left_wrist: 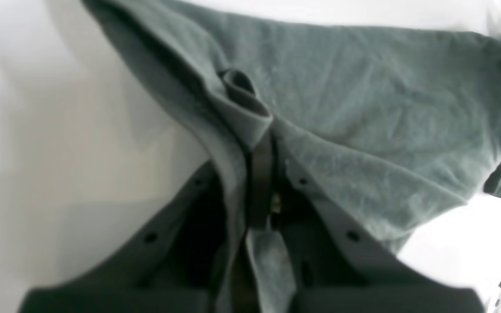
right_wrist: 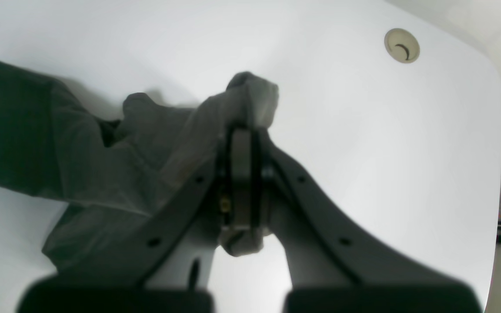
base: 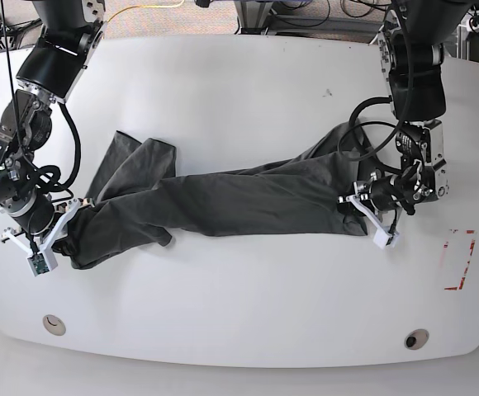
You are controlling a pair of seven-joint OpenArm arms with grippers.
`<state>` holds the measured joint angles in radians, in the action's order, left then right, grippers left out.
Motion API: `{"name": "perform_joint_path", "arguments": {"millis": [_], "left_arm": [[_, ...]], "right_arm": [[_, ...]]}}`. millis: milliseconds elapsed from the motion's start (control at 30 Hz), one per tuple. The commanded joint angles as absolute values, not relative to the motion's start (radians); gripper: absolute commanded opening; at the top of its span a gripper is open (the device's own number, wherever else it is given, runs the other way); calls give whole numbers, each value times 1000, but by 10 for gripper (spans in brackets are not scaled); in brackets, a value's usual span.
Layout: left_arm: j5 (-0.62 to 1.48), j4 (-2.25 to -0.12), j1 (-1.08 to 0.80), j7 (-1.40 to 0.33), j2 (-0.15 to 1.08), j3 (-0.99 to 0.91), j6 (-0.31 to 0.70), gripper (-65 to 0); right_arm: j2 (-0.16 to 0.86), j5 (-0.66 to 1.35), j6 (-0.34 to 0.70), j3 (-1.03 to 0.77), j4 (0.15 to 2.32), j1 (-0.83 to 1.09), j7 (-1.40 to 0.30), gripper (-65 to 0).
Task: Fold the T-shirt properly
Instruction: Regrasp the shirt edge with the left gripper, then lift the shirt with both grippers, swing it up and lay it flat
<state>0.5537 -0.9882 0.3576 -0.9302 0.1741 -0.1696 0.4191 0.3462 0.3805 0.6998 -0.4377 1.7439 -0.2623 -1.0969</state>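
The dark grey T-shirt (base: 223, 202) lies bunched and stretched into a long band across the white table. At the right end of the band in the base view, my left gripper (base: 358, 204) is shut on a fold of the cloth. The left wrist view shows its jaws (left_wrist: 260, 139) pinching a rolled edge of the T-shirt (left_wrist: 363, 108). At the left end, my right gripper (base: 64, 233) is shut on the other end. In the right wrist view a tuft of T-shirt (right_wrist: 102, 165) sticks out past the closed right gripper (right_wrist: 244, 130).
The white table (base: 239, 91) has round cable holes near its front edge (base: 54, 324) (base: 415, 339); one hole (right_wrist: 402, 45) shows in the right wrist view. A red tape mark (base: 458, 260) lies at the right. Cables run along the table's back edge.
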Motion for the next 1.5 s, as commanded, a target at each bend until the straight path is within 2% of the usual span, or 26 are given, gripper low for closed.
{"name": "perform_joint_path", "arguments": {"millis": [0, 300, 633, 800, 1100, 1467], "left_arm": [[558, -1006, 383, -929, 186, -188, 415, -650], [556, -1055, 386, -926, 236, -217, 415, -650], [562, -1279, 390, -932, 263, -217, 421, -650], [562, -1379, 427, -957, 272, -216, 426, -650], [556, -1481, 568, -1055, 331, -219, 535, -650], [556, -1535, 746, -1112, 404, -219, 538, -650]], "right_arm": [[363, 392, 698, -444, 1764, -283, -1072, -650], [367, 395, 698, -512, 1840, -252, -1075, -650], [398, 395, 698, -510, 1837, -259, -1075, -650], [403, 395, 698, -506, 1816, -317, -1075, -650], [461, 395, 698, -479, 1698, -456, -1076, -650], [539, 395, 698, -348, 1581, -680, -1076, -650]]}}
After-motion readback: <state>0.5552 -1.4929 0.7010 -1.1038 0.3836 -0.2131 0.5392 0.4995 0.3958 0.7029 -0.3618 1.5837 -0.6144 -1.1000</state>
